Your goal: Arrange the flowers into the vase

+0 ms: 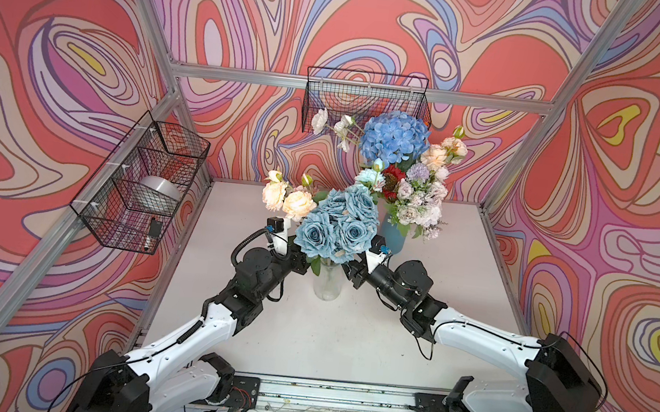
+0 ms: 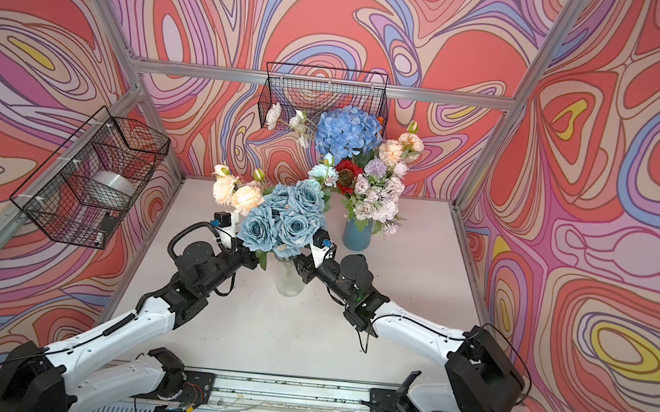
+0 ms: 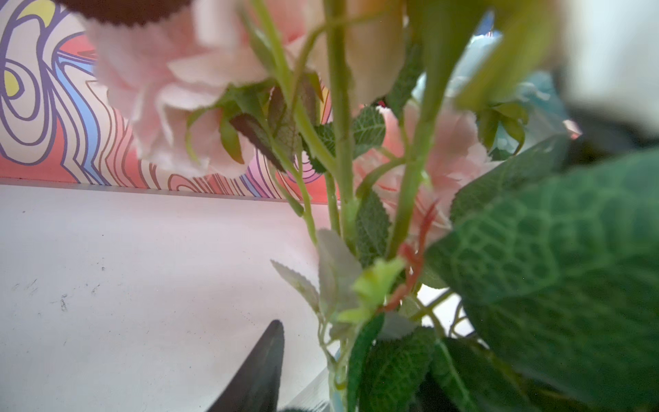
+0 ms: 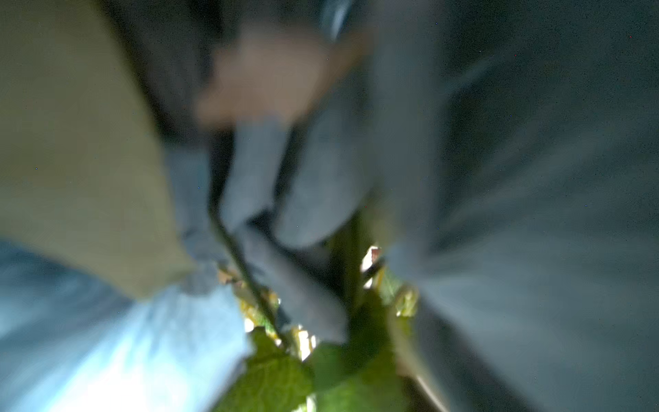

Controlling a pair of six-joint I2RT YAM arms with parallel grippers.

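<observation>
The blue roses [image 1: 339, 224] stand in the clear glass vase [image 1: 327, 285] at the middle of the worktop [image 1: 306, 338], with cream blossoms [image 1: 287, 202] leaning out to their left. In both top views the rose heads hide the vase mouth and the tips of both arms. We find the left gripper [image 1: 301, 261] just left of the vase neck. Its wrist view shows only one dark finger [image 3: 256, 374] beside green stems [image 3: 340, 142], so we cannot tell how it is set. The right gripper [image 1: 354, 275] sits just right of the neck. Its wrist view is a blur of grey-blue petals and leaves, so again we cannot tell. Farther right, a blue vase [image 1: 396, 237] holds the hydrangea [image 1: 393, 140], a red sunflower [image 1: 393, 178] and pale blossoms [image 1: 420, 204].
</observation>
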